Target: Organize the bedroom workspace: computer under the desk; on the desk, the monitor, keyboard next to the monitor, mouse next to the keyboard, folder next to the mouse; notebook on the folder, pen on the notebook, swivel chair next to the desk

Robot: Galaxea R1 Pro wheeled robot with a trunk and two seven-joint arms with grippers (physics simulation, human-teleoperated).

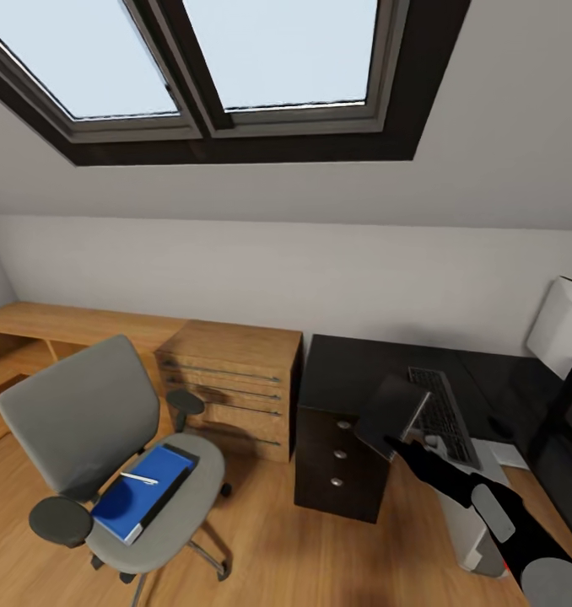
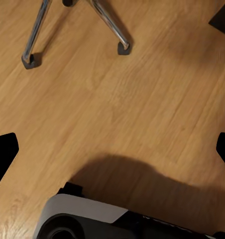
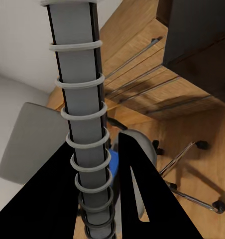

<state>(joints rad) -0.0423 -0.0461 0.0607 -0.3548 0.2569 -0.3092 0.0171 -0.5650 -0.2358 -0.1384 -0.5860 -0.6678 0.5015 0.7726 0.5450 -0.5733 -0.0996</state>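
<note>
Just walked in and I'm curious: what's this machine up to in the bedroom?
It is tidying a workspace. Its right gripper holds a grey spiral notebook over the black desk, beside the keyboard. The blue folder, with a pen on top, lies on the chair seat, not yet moved. The monitor stands at the desk's right end.

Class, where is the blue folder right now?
In the head view, lower left, the folder lies on the swivel chair seat, a pen on top, left of the oak chest.
</note>
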